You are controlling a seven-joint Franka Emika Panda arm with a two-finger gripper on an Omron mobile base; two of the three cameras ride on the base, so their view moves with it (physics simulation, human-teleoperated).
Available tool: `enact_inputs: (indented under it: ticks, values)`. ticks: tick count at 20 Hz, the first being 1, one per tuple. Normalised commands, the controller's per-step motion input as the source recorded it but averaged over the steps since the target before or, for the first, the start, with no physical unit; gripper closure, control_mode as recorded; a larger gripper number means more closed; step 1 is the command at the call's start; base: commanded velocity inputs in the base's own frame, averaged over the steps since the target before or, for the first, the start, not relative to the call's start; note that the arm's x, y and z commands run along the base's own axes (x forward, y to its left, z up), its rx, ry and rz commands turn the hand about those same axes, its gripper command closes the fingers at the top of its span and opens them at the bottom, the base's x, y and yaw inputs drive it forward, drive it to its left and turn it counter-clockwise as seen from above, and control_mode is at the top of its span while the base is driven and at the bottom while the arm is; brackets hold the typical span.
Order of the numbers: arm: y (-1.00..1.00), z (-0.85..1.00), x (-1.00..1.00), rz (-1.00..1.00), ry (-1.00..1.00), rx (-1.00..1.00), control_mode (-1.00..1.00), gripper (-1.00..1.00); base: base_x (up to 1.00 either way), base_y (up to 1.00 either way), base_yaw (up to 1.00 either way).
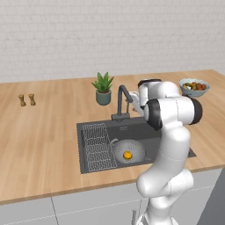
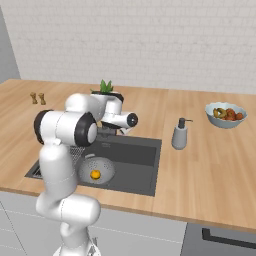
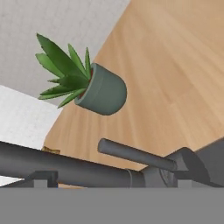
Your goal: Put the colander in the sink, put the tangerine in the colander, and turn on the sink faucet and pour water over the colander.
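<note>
Tangerine (image 1: pixel 127 155) in colander (image 1: pixel 134 148) lower centre in sink (image 1: pixel 132 129), gripper (image 1: pixel 134 107) at faucet (image 1: pixel 122 99), mostly hidden behind arm, finger opening impossible to tell.

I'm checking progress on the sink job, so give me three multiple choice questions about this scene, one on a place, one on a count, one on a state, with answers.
1. Where is the tangerine?
A. in the colander
B. on the counter
C. in the fruit bowl

2. How many small wooden shakers stand on the counter?
A. one
B. two
C. four

3. Where is the colander?
A. upside down on the counter
B. in the gripper
C. in the sink

Answers: 1 A, orange fruit lies inside it. 2 B, a pair stands at far left. 3 C, it rests upright in the basin.
</note>
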Motion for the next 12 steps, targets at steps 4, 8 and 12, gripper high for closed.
enact_inputs:
  ticks: [4, 8, 12]
  values:
    - [0.0, -0.12, 0.17, -0.04, 0.0, 0.0, -1.0, -1.0, 0.0, 0.0, 0.0]
    - [0.0, -0.12, 0.19, -0.03, 0.0, 0.01, -1.0, -1.0, 0.0, 0.0, 0.0]
    - [0.0, -0.13, 0.16, -0.03, 0.0, 0.01, -1.0, -1.0, 0.0, 0.0, 0.0]
